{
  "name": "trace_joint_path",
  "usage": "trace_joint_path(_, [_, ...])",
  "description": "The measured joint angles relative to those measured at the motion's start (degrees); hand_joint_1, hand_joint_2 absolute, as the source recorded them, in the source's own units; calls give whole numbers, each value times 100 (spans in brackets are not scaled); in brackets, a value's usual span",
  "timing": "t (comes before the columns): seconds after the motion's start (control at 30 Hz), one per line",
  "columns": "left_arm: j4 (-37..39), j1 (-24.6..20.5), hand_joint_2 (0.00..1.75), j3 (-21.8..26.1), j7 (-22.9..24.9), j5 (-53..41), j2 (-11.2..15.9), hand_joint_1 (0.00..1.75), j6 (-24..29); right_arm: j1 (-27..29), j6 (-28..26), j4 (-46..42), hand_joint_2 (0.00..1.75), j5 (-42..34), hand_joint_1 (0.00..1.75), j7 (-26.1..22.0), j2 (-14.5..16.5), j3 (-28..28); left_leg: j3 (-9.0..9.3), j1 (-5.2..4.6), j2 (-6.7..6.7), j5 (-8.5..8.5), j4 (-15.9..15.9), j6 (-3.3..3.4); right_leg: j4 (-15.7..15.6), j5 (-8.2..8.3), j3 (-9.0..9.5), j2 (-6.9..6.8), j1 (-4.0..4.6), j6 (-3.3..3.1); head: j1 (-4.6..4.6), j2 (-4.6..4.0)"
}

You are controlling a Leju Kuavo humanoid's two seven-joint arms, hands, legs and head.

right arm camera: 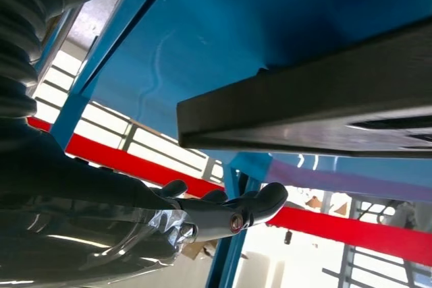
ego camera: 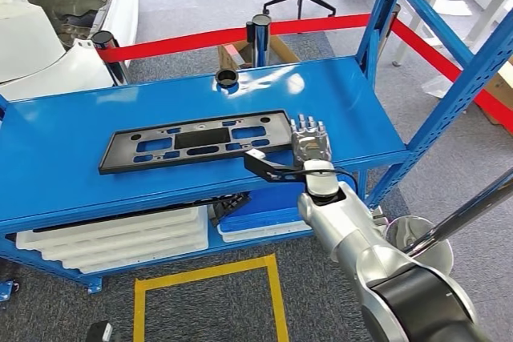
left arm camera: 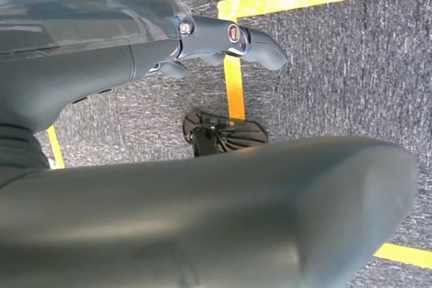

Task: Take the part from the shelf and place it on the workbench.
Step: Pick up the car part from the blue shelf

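The part [ego camera: 193, 141] is a long flat black plastic frame with several cut-outs, lying along the top of the blue shelf [ego camera: 72, 126]. My right hand [ego camera: 309, 143] is held up off the shelf right beside the part's right end, fingers stretched and holding nothing. In the right wrist view the part's dark edge [right arm camera: 306, 109] lies just beyond my spread fingers [right arm camera: 229, 215]. My left hand [left arm camera: 224, 38] hangs over the grey carpet with its fingers straight and nothing in it.
A black ring [ego camera: 226, 78] sits at the shelf's back edge. White trays [ego camera: 121, 238] fill the lower level. Blue uprights [ego camera: 447, 70] rise at the right. A red barrier belt [ego camera: 181, 42] and chrome post [ego camera: 260, 38] stand behind. Yellow tape [ego camera: 205, 274] marks the floor.
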Motion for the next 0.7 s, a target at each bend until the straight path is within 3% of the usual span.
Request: trace_joint_path(0.7, [0,-80,0,-50,-58,0,-92,0,-28,-195,-18,48,175,87,0,-31,76,32,-2,2,0,0,0,0,1,1,0,0,0,0,0,0])
